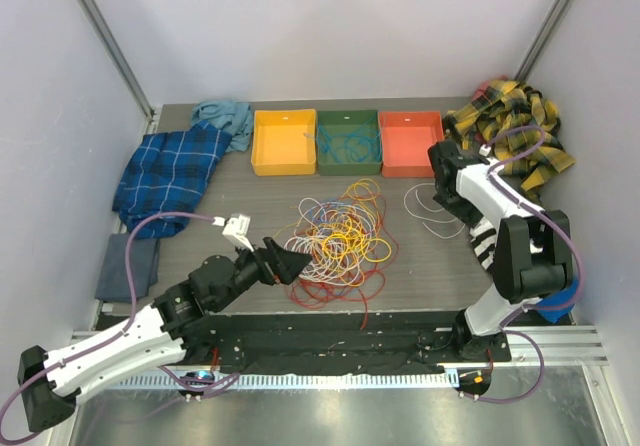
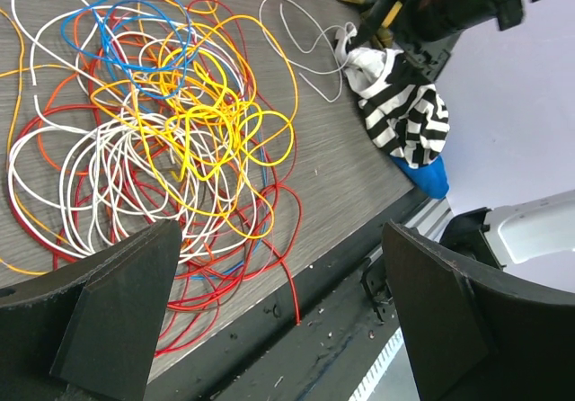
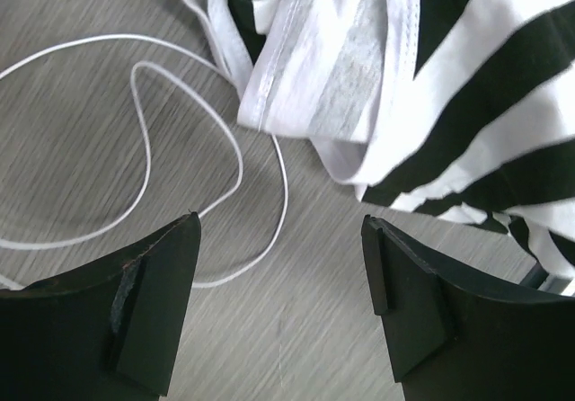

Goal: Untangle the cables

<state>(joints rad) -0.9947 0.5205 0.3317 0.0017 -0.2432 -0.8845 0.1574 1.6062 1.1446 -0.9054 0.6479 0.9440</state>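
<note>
Top view: the cables (image 1: pixel 335 238) lie as one multicoloured tangle at the middle of the surface (image 1: pixel 250 201), with the left tool (image 1: pixel 295 264) just beside its near-left edge. Left wrist view: that tool's jaws stand wide and empty over the tangle's near edge. Right wrist view: the right tool (image 3: pixel 278 230) is likewise wide, gripping nothing, above a separate white cable (image 3: pixel 238 154) that runs up to the striped cloth (image 3: pixel 467 86).

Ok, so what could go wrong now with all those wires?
1. The open left gripper faces the thick tangle of cables; pinching several loops together could pull the knots tighter.
2. The open right gripper hangs over a loose white cable beside the striped cloth; it might catch the cloth too.
3. One red cable reaches the front edge of the table and could slip off.
</note>
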